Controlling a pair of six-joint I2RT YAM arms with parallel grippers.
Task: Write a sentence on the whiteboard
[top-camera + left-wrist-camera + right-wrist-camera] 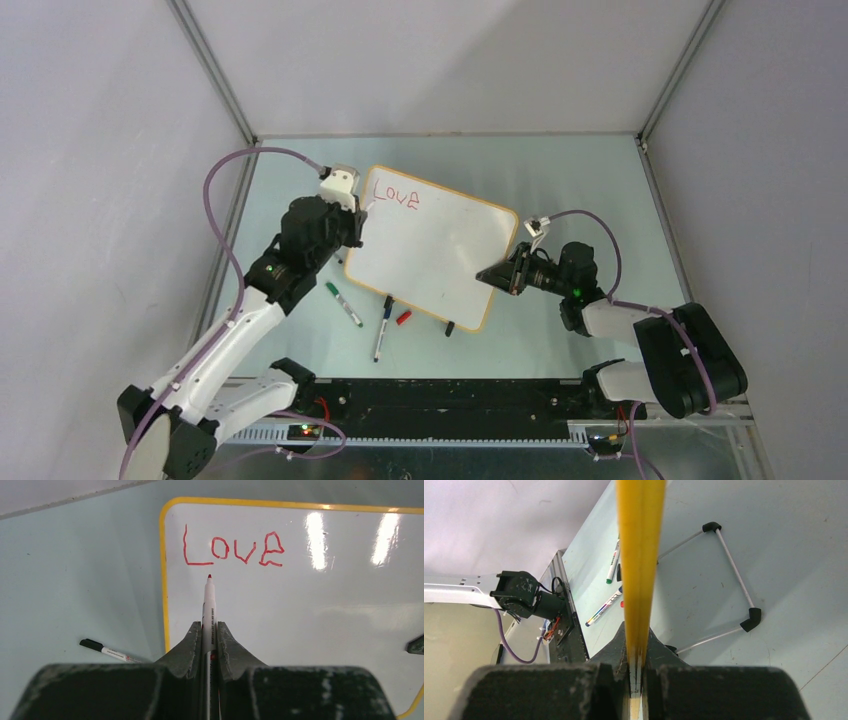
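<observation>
From above, the board (430, 255) lies askew about mid-table, one corner turned toward the far edge of the table (600, 180). The sentence (395, 197) so far is a single red word at that corner. The left gripper (362, 205) hovers there, and the right gripper (497, 275) is at the board's right edge. Between the board's near edge and the table's near edge lie a green marker (343, 304), a blue marker (382, 335) and a red cap (403, 317). From the left wrist, the jaws are closed on a red marker (209, 605) held point forward, its tip just under the word, which reads "Love" (232, 547). Whether the tip touches the surface cannot be told. The print on the barrel is too small to read. From the right wrist, the jaws are clamped on the board's yellow frame (640, 555), seen edge-on. A wire stand (734, 580) with black corner pieces shows beside it. The board looks thin, light and stiff, with a glossy face that would probably slide under writing pressure. The frame edge, away from the ink, seems the right place to pinch it, since fresh strokes likely smear. The slim, smooth marker may twist in the jaws if pressed hard.
</observation>
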